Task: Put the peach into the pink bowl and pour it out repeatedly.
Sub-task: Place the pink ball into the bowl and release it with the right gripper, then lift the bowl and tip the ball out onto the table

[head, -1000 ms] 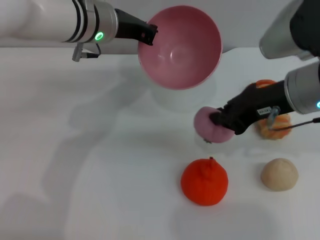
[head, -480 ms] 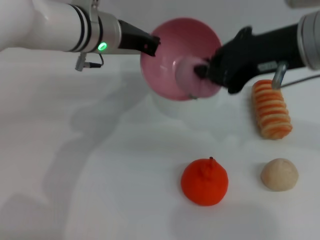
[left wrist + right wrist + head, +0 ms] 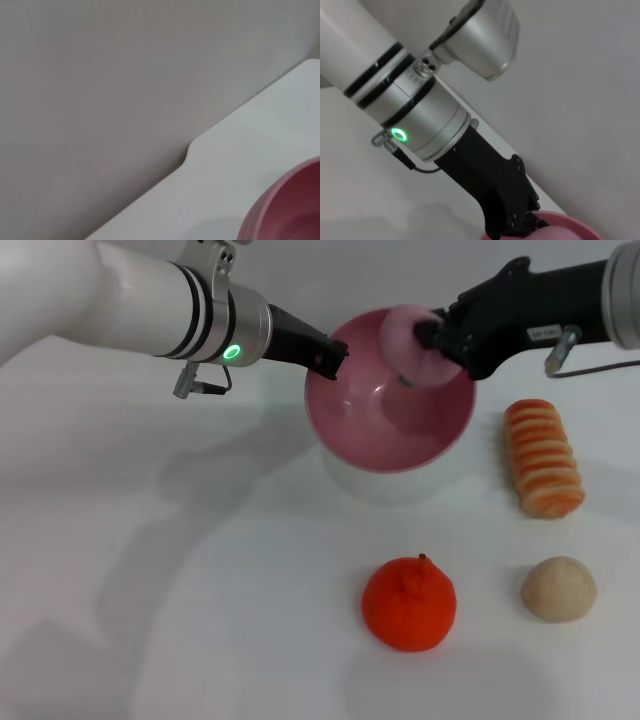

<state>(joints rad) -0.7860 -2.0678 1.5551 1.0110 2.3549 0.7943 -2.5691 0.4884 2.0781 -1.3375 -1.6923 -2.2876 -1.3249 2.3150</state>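
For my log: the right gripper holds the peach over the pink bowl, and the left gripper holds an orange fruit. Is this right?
Not quite. In the head view the left gripper holds the pink bowl by its rim, while the orange fruit lies free on the table. The right gripper does hold the peach over the bowl.

Left gripper [image 3: 335, 355] clamped on pink bowl [image 3: 390, 430] rim, lifted; right gripper [image 3: 432, 340] gripping peach [image 3: 405, 338] above it

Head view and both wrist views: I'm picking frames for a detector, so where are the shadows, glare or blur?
Head view: sharp; soft grey shadows of the arms lie on the table, and a small highlight shines inside the pink bowl. Left wrist view: mostly plain wall, only a bowl edge. Right wrist view: the left end effector is in focus, a green light glowing on its wrist.
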